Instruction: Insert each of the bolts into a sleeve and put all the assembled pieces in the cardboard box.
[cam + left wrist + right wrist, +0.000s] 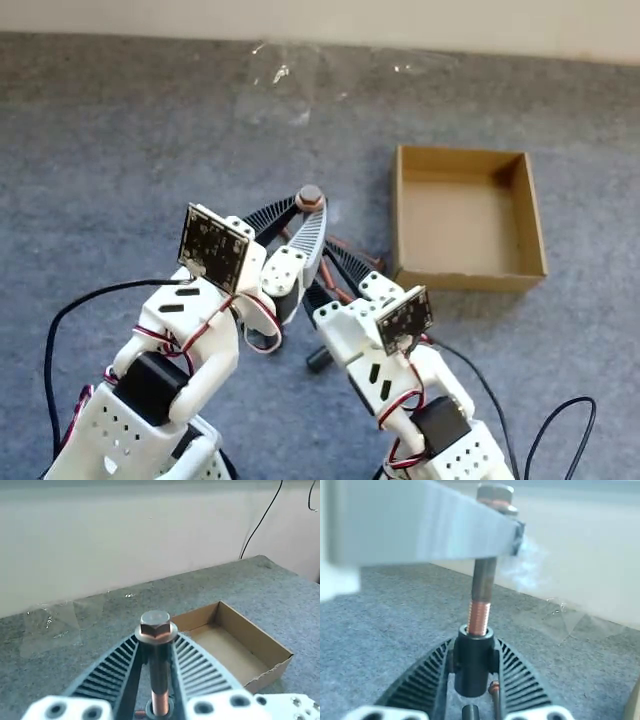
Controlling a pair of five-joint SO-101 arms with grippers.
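Note:
My left gripper point(157, 641) is shut on a copper-threaded bolt point(158, 670), held upright by its shank just under the hex head. My right gripper point(472, 652) is shut on a black sleeve point(471, 666) directly beneath it. The bolt's threaded tip point(479, 617) sits in the sleeve's mouth. From above, the bolt head point(310, 195) tops the left gripper point(308, 208), with the right arm's fingers point(345, 268) crossing below it. The cardboard box point(535, 215) lies empty to the right. Loose bolts point(362, 258) lie beside the grippers, and a spare black sleeve point(318, 359) lies between the arms.
A clear plastic bag point(285, 72) lies at the back of the grey mat. Black cables point(70, 310) trail by both arm bases. Another sleeve point(470, 713) and a bolt point(495, 691) rest on the mat under the right gripper.

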